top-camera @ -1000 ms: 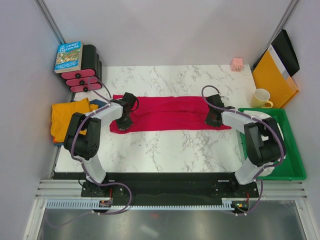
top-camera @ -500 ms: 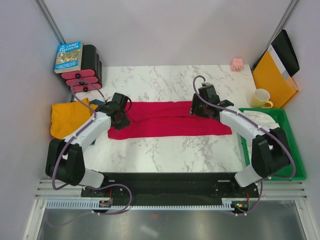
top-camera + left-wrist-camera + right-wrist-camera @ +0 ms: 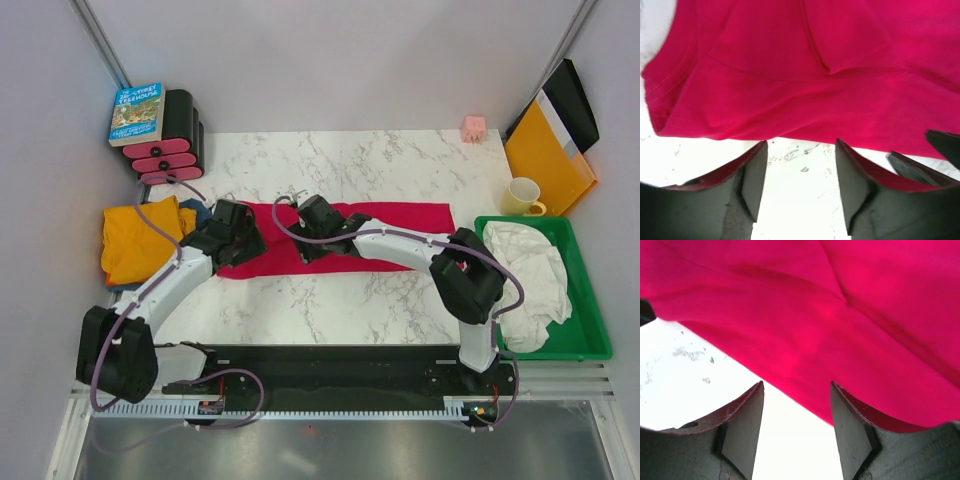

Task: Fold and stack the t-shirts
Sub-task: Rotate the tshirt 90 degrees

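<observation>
Both the left tool (image 3: 240,238) and the right tool (image 3: 312,235) are released and empty. The crimson red soft fabric t-shirt (image 3: 400,215) lies across the white marble counter (image 3: 350,310), with its long axis running from left edge to right edge. You have both tools at its left half, with the near hem just ahead of each.

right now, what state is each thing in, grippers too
red t-shirt, folded into a long strip, lying flat
orange t-shirt, folded
dark blue t-shirt, mostly hidden by the orange one
left gripper, open, empty
right gripper, open, empty
mug, upright
white cloth, crumpled in the green tray
</observation>
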You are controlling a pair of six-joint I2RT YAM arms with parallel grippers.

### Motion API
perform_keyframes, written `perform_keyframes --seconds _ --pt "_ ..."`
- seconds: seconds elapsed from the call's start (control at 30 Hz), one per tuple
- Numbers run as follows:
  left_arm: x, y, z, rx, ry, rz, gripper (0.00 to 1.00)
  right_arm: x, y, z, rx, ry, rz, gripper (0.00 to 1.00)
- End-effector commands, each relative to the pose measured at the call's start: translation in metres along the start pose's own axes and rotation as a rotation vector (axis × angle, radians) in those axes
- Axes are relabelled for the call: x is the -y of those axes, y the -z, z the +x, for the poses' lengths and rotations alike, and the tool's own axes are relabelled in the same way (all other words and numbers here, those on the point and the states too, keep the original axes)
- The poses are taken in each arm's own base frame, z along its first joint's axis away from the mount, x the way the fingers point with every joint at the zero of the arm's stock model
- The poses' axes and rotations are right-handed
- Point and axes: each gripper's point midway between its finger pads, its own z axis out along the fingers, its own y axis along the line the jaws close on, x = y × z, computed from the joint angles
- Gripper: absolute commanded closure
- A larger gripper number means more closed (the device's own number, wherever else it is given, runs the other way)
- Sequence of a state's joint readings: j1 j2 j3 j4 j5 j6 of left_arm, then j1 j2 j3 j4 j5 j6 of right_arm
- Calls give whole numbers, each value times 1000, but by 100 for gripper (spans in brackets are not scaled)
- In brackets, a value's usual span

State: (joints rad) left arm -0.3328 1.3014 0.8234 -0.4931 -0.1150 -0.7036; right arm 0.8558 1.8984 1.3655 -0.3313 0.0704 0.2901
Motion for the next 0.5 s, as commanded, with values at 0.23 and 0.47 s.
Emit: perform_keyframes --seconds 0.23,0.47 --pt "-1 2 -40 93 -25 7 55 15 4 -55 156 21 203 42" --pt "5 -12 -46 77 -6 -12 78 47 0 -17 107 -19 303 71"
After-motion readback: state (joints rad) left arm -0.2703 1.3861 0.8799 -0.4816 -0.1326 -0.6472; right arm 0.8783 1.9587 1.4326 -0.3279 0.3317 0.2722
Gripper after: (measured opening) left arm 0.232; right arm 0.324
